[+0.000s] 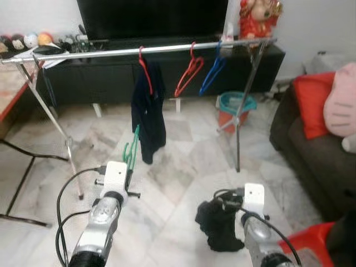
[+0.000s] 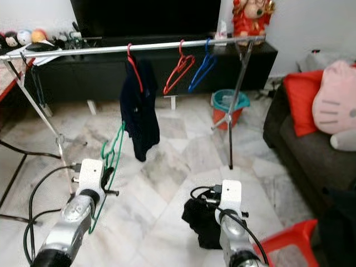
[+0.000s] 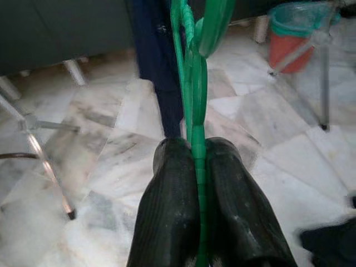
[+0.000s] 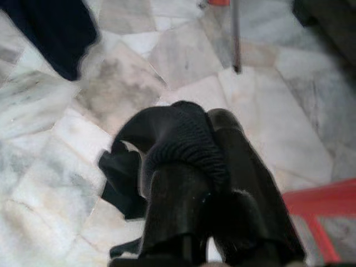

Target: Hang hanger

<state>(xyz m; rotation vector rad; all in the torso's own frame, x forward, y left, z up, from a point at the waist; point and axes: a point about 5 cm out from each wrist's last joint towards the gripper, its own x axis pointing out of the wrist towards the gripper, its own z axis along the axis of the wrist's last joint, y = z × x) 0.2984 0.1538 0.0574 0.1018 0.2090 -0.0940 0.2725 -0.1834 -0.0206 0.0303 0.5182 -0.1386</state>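
Right now the left gripper (image 3: 196, 167) has its two black fingers (image 3: 172, 200) pressed together on the thin green plastic hanger (image 1: 131, 150), which runs straight out from between them — its long axis nearly upright, one shoulder end uppermost. From those jaws the long silver metal rail of the clothes rack (image 1: 100, 53) lies at about twelve o'clock, well above and beyond the hook, so I judge the coming move to be a lift and reach forward by the left arm. A dark navy garment on a red hanger (image 1: 148, 108) hangs near one o'clock; the free stretch of rail sits toward eleven. The right gripper (image 4: 214, 167), low at about four o'clock, is clamped on a bunched black cloth (image 4: 167, 144).
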